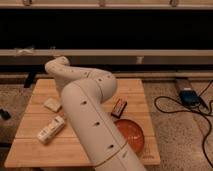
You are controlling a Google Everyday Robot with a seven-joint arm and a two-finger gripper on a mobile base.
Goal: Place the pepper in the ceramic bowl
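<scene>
The arm hides the gripper over the table; you cannot tell its state. The ceramic bowl shows no pepper, so placement remains.

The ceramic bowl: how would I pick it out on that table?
On the wooden table, the robot's white arm crosses the middle, its gripper out of sight. At the near right corner beside that arm sits the ceramic bowl: round, glossy orange-red, unlike the dark flat packet just behind it.
</scene>
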